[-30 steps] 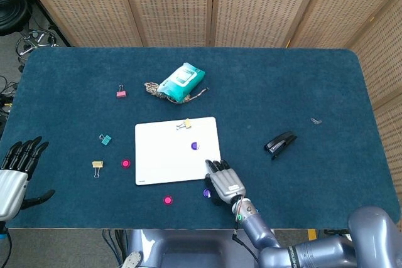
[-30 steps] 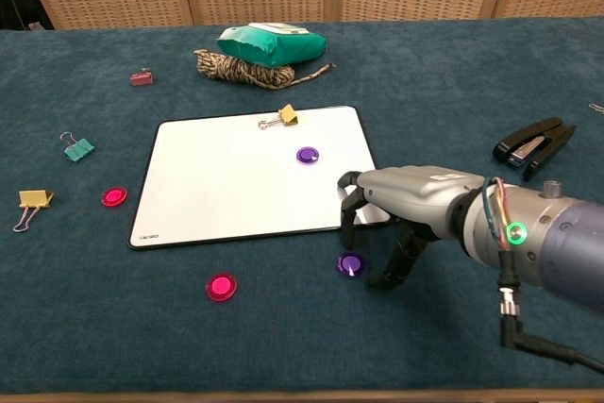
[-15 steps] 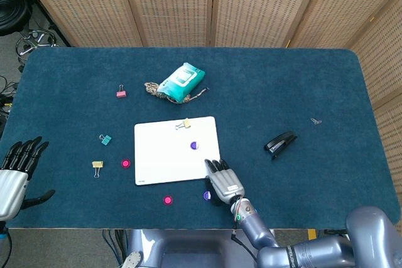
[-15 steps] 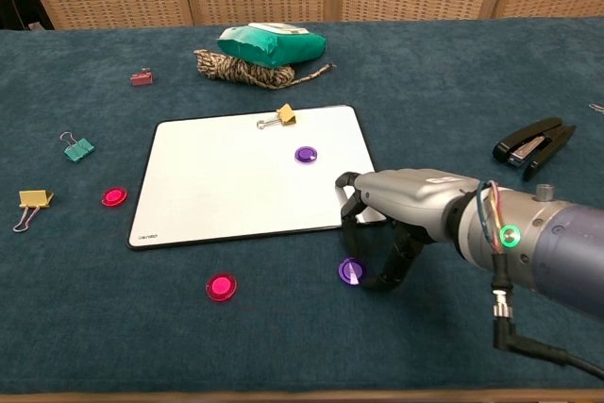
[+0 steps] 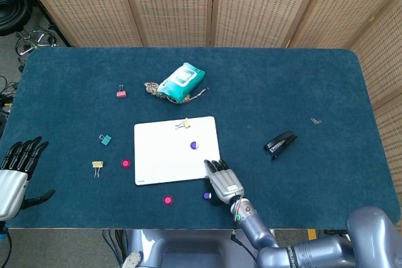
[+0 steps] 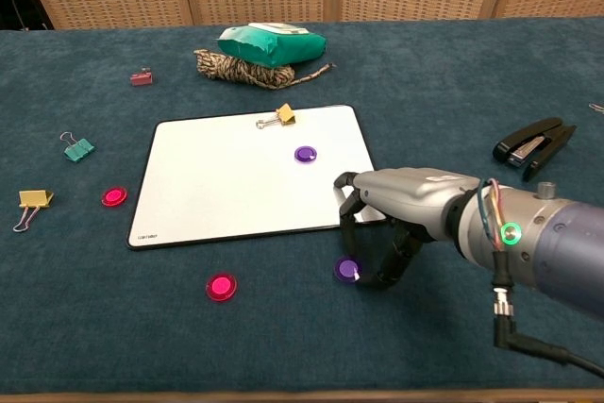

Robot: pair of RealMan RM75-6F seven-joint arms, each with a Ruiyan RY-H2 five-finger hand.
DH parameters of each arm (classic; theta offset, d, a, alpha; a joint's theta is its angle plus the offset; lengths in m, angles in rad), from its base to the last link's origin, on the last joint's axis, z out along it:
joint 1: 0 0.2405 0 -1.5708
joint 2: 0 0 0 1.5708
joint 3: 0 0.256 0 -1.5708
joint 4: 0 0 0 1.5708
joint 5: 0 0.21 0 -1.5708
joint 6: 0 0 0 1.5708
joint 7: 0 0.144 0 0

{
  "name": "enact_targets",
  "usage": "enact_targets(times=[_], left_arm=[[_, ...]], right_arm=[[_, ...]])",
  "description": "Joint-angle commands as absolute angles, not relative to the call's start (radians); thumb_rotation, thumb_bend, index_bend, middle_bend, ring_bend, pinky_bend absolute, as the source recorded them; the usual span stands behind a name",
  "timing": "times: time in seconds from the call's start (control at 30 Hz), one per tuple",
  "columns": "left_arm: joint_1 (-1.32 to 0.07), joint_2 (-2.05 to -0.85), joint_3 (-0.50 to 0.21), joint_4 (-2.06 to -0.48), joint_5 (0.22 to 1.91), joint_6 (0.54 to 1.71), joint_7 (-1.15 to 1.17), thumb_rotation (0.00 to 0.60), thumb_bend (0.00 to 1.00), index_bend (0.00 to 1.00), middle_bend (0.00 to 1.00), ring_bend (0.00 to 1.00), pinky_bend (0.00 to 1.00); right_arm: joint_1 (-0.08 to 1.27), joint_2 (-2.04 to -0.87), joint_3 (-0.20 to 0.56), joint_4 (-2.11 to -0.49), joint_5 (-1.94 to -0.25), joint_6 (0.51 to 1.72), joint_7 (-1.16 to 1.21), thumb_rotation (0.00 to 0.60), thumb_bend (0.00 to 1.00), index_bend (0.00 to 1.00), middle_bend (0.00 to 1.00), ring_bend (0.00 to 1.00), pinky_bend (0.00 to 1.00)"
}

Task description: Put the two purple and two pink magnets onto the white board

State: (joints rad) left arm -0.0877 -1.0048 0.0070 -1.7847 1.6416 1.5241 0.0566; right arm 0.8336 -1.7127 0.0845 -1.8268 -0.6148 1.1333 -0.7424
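Observation:
The white board [image 5: 169, 155] [image 6: 226, 186] lies mid-table with one purple magnet [image 5: 193, 145] [image 6: 304, 153] on it. The other purple magnet [image 5: 206, 196] [image 6: 347, 270] lies on the cloth just off the board's near right corner. My right hand [image 5: 223, 183] [image 6: 406, 207] arches over it, thumb tip against the magnet's right edge, fingers hanging just above it over the board's corner. Two pink magnets [image 5: 125, 163] [image 5: 168, 200] lie on the cloth left of and below the board, also in the chest view [image 6: 113, 196] [image 6: 221, 286]. My left hand [image 5: 16, 174] hovers open at the table's left edge.
A yellow binder clip [image 6: 280, 115] sits on the board's far edge. Behind it lie a green wipes pack [image 5: 182, 81] and a rope coil [image 6: 236, 70]. Pink [image 5: 121, 93], teal [image 5: 105, 139] and yellow [image 5: 97, 165] clips lie left; a black stapler [image 5: 280, 143] lies right.
My right hand has shifted slightly left; its thumb has closed in from beside the loose purple magnet until it touches it. The magnet shifted a little. Left hand unchanged.

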Motion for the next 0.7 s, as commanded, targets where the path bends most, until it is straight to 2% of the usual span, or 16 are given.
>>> enact_targets(times=[0.03,0.17,0.5,0.7], left_arm=[[-0.088,-1.005,0.007,-1.784,1.641,1.523,0.057,0.600,0.00,0.00,0.00,0.00,0.00],[-0.088,-1.005,0.007,-1.784,1.640,1.521,0.058,0.600,0.00,0.00,0.00,0.00,0.00],[-0.089,-1.003,0.008,-1.786,1.637,1.517,0.057,0.600,0.00,0.00,0.00,0.00,0.00],[-0.090,-1.001,0.005,-1.788,1.627,1.513,0.056,0.600,0.00,0.00,0.00,0.00,0.00]], right_arm=[[0.833,-1.706,0.092,-1.837,-0.618,1.133,-0.735,0.600,0.41,0.55,0.00,0.00,0.00],[0.842,-1.698,0.111,-1.847,-0.613,1.129,-0.732,0.600,0.42,0.55,0.00,0.00,0.00],[0.931,-1.706,0.248,-1.788,-0.530,1.117,-0.753,0.600,0.44,0.54,0.00,0.00,0.00],[0.967,-1.732,0.268,-1.719,-0.496,1.115,-0.767,0.600,0.44,0.54,0.00,0.00,0.00]])
